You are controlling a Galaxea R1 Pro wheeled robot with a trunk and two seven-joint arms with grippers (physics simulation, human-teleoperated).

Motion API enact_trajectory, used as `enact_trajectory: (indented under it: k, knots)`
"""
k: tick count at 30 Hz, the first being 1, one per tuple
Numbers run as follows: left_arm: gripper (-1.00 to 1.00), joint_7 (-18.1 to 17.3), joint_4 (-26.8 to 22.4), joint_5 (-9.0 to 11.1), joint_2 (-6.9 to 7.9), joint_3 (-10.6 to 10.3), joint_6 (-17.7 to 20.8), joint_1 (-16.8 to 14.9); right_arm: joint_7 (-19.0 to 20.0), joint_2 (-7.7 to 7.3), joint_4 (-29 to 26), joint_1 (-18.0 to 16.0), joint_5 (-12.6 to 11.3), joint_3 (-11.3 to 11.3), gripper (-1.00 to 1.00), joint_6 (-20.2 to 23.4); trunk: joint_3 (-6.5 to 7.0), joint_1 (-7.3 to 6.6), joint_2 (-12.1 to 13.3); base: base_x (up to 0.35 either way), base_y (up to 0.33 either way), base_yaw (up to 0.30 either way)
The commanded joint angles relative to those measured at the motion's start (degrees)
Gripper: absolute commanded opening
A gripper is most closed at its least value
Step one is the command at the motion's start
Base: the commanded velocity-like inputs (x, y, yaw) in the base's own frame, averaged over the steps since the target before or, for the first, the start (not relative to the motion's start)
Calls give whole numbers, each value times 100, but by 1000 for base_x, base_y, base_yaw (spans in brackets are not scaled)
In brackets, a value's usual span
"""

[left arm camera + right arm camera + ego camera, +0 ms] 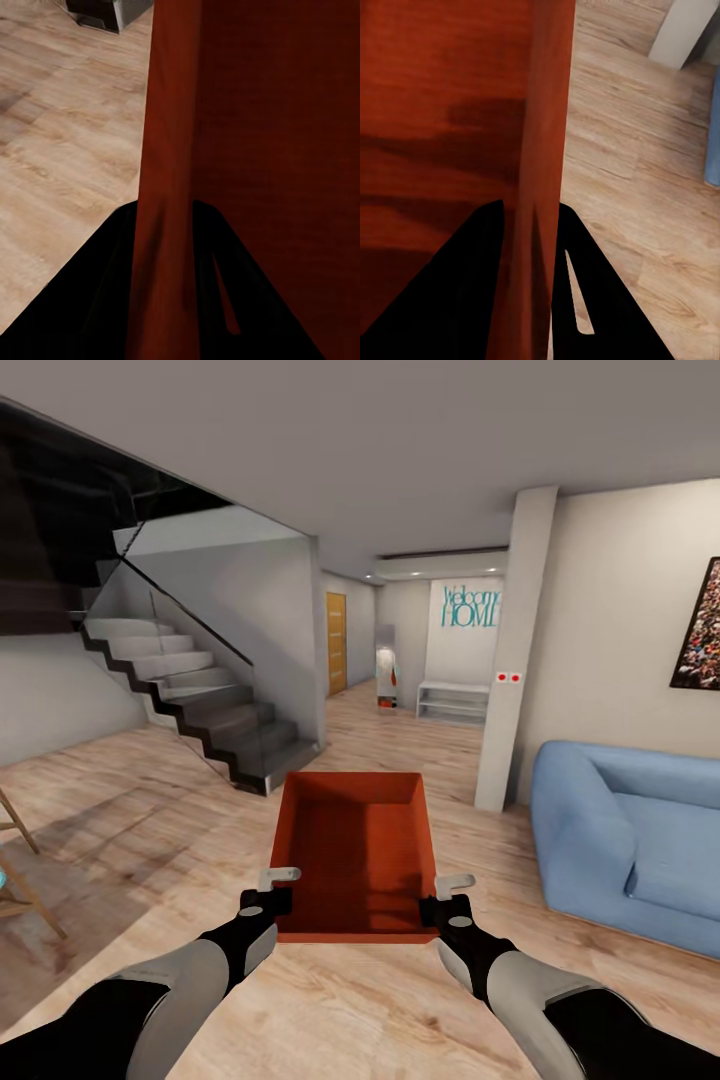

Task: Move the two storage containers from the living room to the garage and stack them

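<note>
Above wood floor (120, 810), both grippers clamp container (352, 850) walls; head view adds stairs (200, 700).

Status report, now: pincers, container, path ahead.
Left pincer and right pincer each shut on a side wall of the container. Container carried level. Staircase ahead-left, sofa right, hallway between.

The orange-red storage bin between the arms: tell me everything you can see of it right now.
The orange-red rectangular open-top storage bin is empty, with thin, slightly tapered walls and a flat bottom. It sits level, held up above the pale wood-plank floor in front of the robot. The left tool pinches its left wall and the right tool its right wall, each wall between the fingers.
</note>
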Motion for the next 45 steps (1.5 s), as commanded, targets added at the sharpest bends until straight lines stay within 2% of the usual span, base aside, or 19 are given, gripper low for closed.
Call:
enact_trajectory:
  k: [1,18,32,45]
  knots:
    - [-100,104,-11,10,-26,124,-86,-9,-44,18,36,-4,-148,-43,-100,-34,-7,5,-7,315,0,0]
    - [-100,104,-14,15,-18,124,-86,-9,-42,18,36,-4,-147,-43,-100,-33,-7,5,-7,315,0,-2]
    - [-100,104,-18,15,-13,124,-87,-9,-44,18,36,-4,-147,-43,-100,-28,-7,5,-7,316,0,-241]
    - [-100,104,-18,15,-9,124,-86,-9,-35,18,36,-4,-147,-43,-100,-31,-7,5,-7,320,0,-15]
